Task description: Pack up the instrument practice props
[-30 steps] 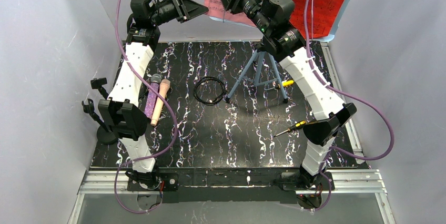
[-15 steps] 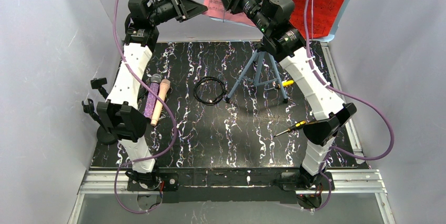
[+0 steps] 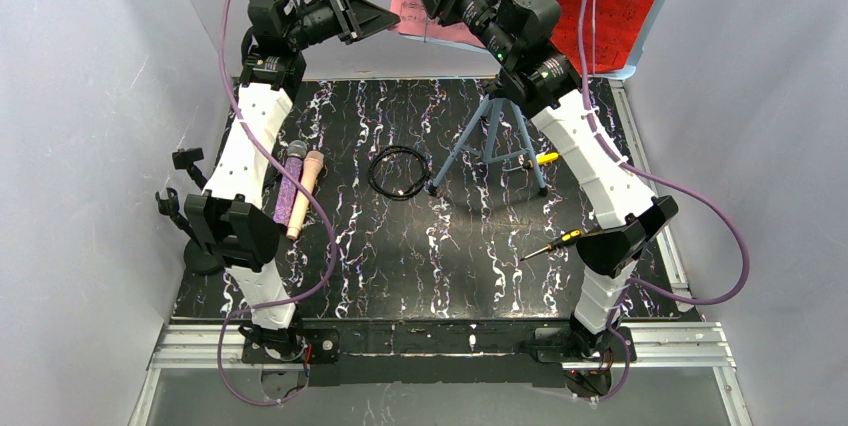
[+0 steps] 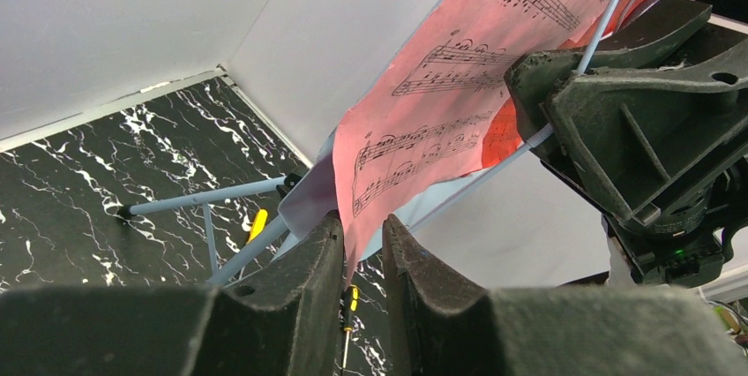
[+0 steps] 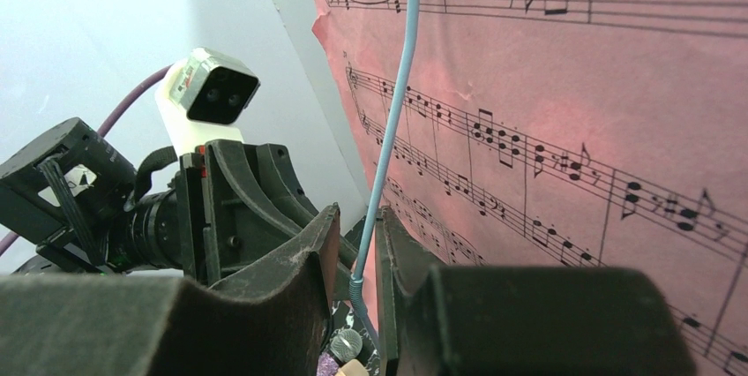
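Pink page [image 4: 441, 120] hanging on stand [image 4: 203, 198]: likely light, floppy, tearable; left gripper [image 4: 362, 221], narrow, straddling lower corner; right gripper [image 5: 357, 217], narrow, straddling stand's wire [image 5: 394, 102].

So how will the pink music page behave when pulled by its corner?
Likely floppy and light: the pink page is a thin paper sheet. It may snag or tear, since a blue wire crosses its face and only its corner sits in the left gripper.
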Robot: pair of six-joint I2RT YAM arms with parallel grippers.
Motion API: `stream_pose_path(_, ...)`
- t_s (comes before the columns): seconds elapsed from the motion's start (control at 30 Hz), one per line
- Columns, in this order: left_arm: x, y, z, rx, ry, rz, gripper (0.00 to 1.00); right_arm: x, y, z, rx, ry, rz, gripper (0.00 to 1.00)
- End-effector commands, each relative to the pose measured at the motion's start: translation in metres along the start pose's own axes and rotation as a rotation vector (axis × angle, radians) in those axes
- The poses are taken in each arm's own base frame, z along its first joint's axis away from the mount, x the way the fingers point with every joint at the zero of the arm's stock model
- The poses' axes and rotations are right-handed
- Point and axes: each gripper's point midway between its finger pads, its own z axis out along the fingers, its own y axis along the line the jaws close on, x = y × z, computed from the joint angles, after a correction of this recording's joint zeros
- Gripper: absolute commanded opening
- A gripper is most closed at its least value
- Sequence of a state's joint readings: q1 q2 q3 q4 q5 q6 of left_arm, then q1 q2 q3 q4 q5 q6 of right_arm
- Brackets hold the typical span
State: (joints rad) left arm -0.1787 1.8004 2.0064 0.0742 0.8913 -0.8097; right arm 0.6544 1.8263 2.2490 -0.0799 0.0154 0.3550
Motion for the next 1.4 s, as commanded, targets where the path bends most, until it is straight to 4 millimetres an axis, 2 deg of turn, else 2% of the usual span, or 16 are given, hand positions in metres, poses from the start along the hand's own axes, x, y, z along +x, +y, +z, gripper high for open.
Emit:
stream_pose_path(0.0,-0.005,-0.029,-0.004,0.055,-0.008,0.039,0.21,-0.033,0.012,-0.005,-0.037,-0.09,-0.001,0.29)
stream_pose_path(0.13,-0.004,-0.027,-0.001,0.062,-0.009,0.022,0.19,-0.033,0.011,-0.006,-0.037,-0.089,-0.001,0.25)
stream_pose_path(0.4,-0.008,-0.031,-0.003,0.06,-0.025,0.031,0.0,-0.035,0.012,-0.01,-0.037,-0.093,-0.013,0.12)
stream_pose_path(0.63,-0.014,-0.03,-0.011,0.014,-0.074,0.037,0.0,-0.038,0.01,-0.013,-0.025,-0.099,-0.026,0.08)
stream_pose_path(0.9,-0.023,-0.018,-0.038,-0.106,-0.145,0.048,0.0,-0.041,0.008,-0.015,-0.012,-0.106,-0.038,0.08)
stream_pose_path(1.13,-0.024,-0.013,-0.067,-0.256,-0.157,0.09,0.0,-0.042,0.006,-0.016,-0.008,-0.106,-0.039,0.08)
stream_pose_path(1.37,-0.029,0.012,-0.108,-0.464,-0.203,0.101,0.0,-0.041,0.005,-0.016,-0.004,-0.105,-0.036,0.08)
